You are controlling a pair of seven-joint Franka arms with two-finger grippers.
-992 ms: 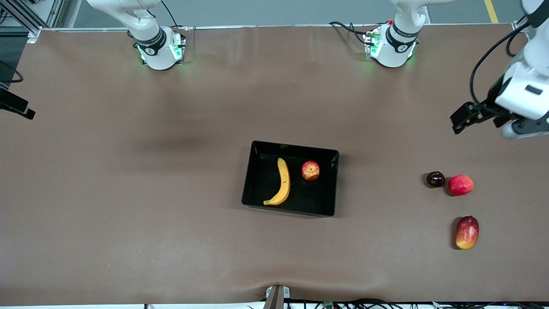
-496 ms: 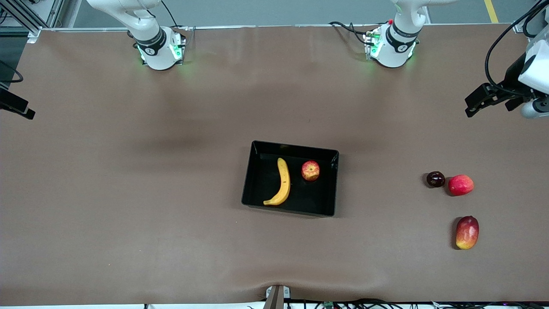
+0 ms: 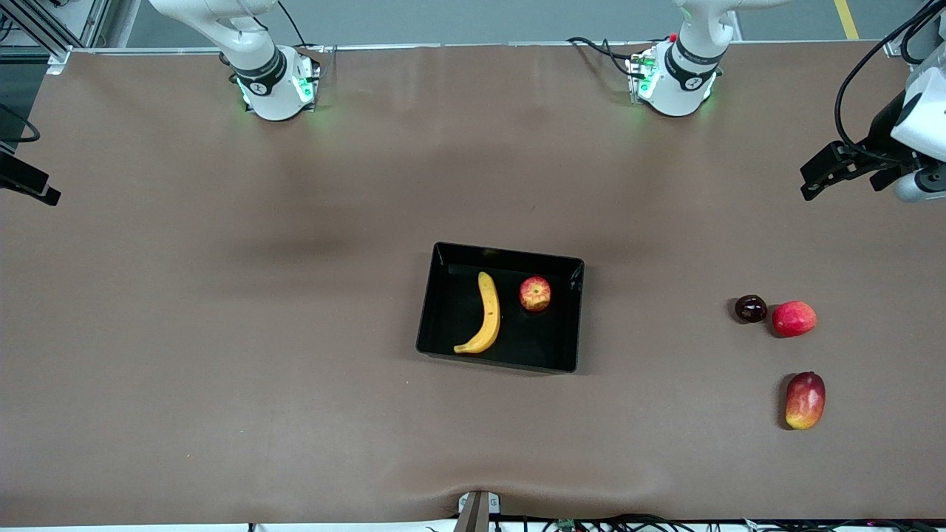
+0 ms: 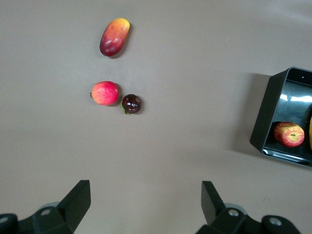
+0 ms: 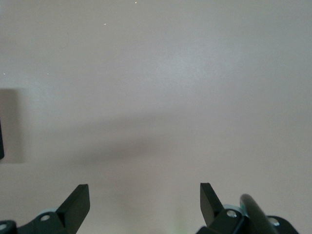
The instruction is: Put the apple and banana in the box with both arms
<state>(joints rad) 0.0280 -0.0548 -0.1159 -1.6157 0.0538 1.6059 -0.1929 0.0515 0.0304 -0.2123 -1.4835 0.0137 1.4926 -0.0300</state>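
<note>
The black box (image 3: pixel 431 295) sits mid-table. The yellow banana (image 3: pixel 487 314) and the red-and-yellow apple (image 3: pixel 534 293) both lie inside it, apart from each other. My left gripper (image 3: pixel 809 185) is open and empty, up over bare table at the left arm's end. In the left wrist view, this gripper (image 4: pixel 146 190) is open, with the box (image 4: pixel 263 122) and apple (image 4: pixel 288 134) showing at the edge. My right gripper (image 3: pixel 44 193) is at the right arm's end; in the right wrist view it (image 5: pixel 145 191) is open and empty over bare table.
Three other fruits lie toward the left arm's end: a small dark round fruit (image 3: pixel 750 308), a smooth red-pink fruit (image 3: pixel 794 318) beside it, and a red-yellow mango (image 3: pixel 805 400) nearer the front camera. They also show in the left wrist view (image 4: pixel 105 92).
My left gripper has drawn back from the box toward the left arm's end of the table, then held almost still. The fruits and box have not moved.
</note>
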